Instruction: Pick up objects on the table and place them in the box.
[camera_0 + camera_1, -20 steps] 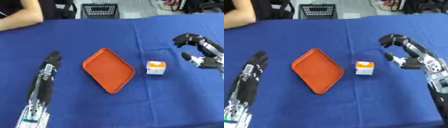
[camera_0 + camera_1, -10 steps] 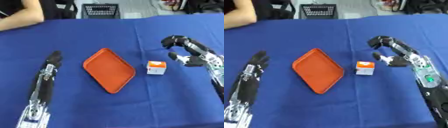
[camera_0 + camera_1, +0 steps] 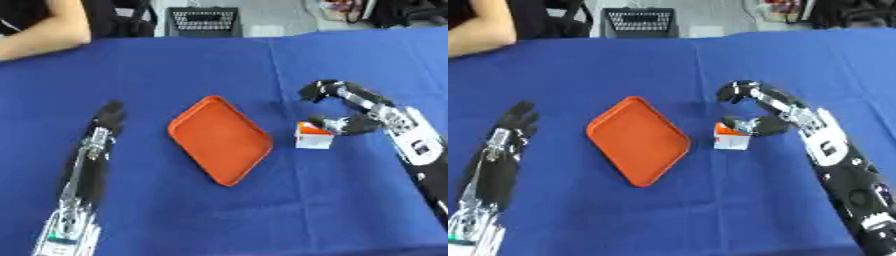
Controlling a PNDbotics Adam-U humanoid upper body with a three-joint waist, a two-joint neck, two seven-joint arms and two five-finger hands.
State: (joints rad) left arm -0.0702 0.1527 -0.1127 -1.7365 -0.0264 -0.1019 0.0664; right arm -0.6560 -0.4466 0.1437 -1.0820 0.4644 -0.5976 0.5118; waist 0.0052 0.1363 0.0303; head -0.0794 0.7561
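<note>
A small white and orange box (image 3: 312, 136) sits on the blue table just right of an orange tray (image 3: 220, 139). My right hand (image 3: 353, 109) reaches in from the right, fingers arched above the box and thumb over its top, without closing round it. My left hand (image 3: 108, 114) is held open above the cloth at the left, well away from the tray.
A person's bare arm (image 3: 39, 36) rests on the table's far left corner. A black wire basket (image 3: 203, 21) stands beyond the far edge. Blue cloth (image 3: 262, 210) covers the whole table in front of the tray.
My right hand has moved left and down from the right edge until its thumb reaches the small box. The left arm, tray and box have stayed put.
</note>
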